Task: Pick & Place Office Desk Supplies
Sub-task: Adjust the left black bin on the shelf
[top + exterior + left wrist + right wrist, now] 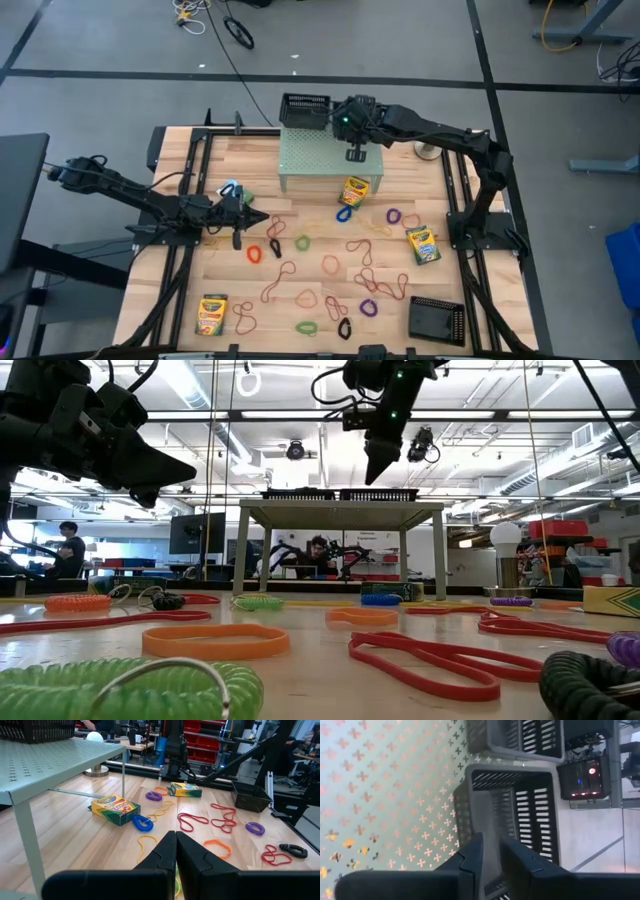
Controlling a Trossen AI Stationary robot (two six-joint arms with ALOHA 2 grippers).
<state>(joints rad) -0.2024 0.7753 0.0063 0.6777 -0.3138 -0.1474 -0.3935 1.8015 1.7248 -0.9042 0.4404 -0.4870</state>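
The right gripper is hanging above the pale green perforated metal riser, close to the black mesh tray at the riser's back edge. In the right wrist view its two dark fingers are standing slightly apart with a narrow gap between them and nothing in it; they are pointing at the tray's slotted wall.

The left gripper is hovering low over the left part of the light wooden table, its fingers pressed together and carrying nothing.

Four small yellow-and-green crayon boxes are lying on the table: one just at the riser's front edge, one near the right side, one at the front left, and a fourth partly hidden beside the left gripper.

Thin rubber-band loops in red, orange, green, blue, purple and black are lying scattered across the middle and front of the table, among them a blue one touching the box by the riser and an orange one.

A second black mesh tray is sitting at the front right corner.
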